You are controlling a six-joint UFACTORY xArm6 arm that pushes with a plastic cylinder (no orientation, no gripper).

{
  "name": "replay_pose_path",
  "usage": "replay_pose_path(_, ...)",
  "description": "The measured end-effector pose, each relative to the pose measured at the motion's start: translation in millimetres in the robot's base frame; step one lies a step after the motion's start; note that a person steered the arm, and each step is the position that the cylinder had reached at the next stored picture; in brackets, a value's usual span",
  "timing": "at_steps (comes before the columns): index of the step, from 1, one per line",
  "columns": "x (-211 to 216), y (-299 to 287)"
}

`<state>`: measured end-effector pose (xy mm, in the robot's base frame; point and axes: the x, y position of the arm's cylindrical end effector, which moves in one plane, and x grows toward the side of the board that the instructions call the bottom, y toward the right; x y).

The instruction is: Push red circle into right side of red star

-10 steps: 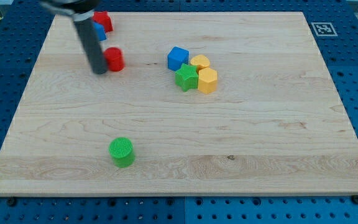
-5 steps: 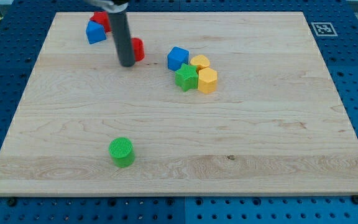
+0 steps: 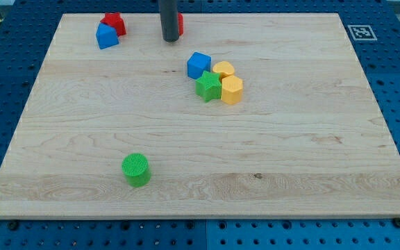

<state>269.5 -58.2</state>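
Observation:
The red circle (image 3: pixel 180 23) sits near the view's top edge, mostly hidden behind my dark rod. My tip (image 3: pixel 169 39) rests on the board just left of and below the red circle, touching it. The red star (image 3: pixel 114 23) lies at the view's top left, well to the left of the red circle, with a blue block (image 3: pixel 106 36) against its lower left side.
A cluster sits right of centre: a blue cube (image 3: pixel 198 64), a green star (image 3: pixel 208 86), a yellow block (image 3: pixel 223 69) and a yellow hexagon (image 3: pixel 232 90). A green circle (image 3: pixel 136 169) stands at the lower left. The wooden board (image 3: pixel 311 153) lies on a blue pegboard.
My tip has swept up and to the right, carrying the red circle from beside the red star's lower right to the board's top edge, farther right of the star.

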Motion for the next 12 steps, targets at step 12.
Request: replay_pose_path(12, -15, -26)
